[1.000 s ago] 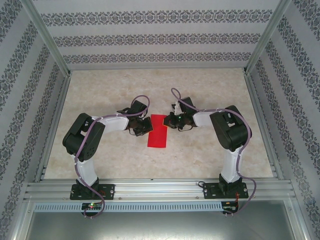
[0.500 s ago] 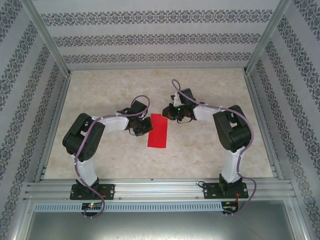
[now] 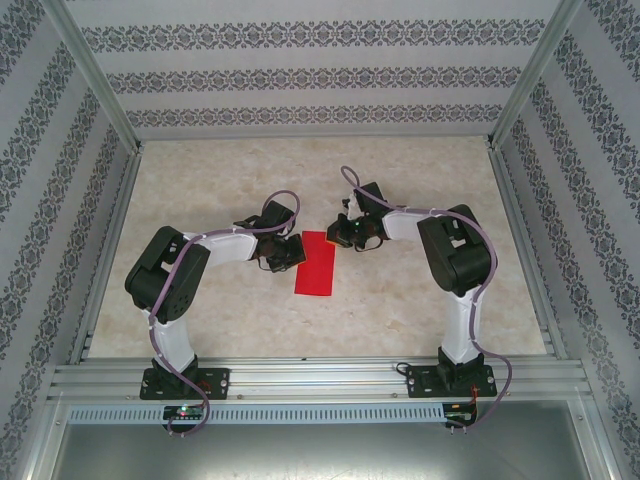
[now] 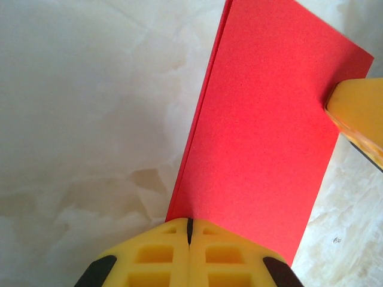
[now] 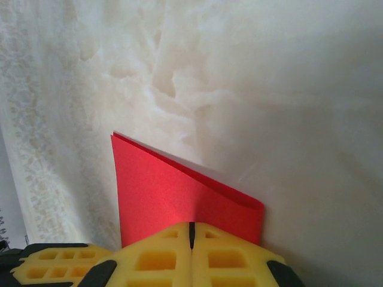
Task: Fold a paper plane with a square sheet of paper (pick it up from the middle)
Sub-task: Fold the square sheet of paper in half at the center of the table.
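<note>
The square sheet of paper [image 3: 314, 265] is bright red and lies folded in half as a narrow rectangle on the marble table, between the two arms. My left gripper [image 3: 297, 251] is shut, its yellow tips [image 4: 189, 222] resting on the paper's [image 4: 269, 119] left long edge. My right gripper [image 3: 339, 237] is shut too, with its tips [image 5: 191, 226] over the far right corner of the paper [image 5: 161, 191], where two layers and a rounded fold show. One right fingertip [image 4: 359, 110] touches the paper's edge in the left wrist view.
Metal frame rails [image 3: 520, 220] and patterned walls [image 3: 300, 75] enclose the marble table [image 3: 200, 180]. Both arm bases stand at the near rail [image 3: 320, 378].
The right gripper drew back toward the far side half a second ago and has returned to the paper's far right corner. The left arm and the paper have not moved.
</note>
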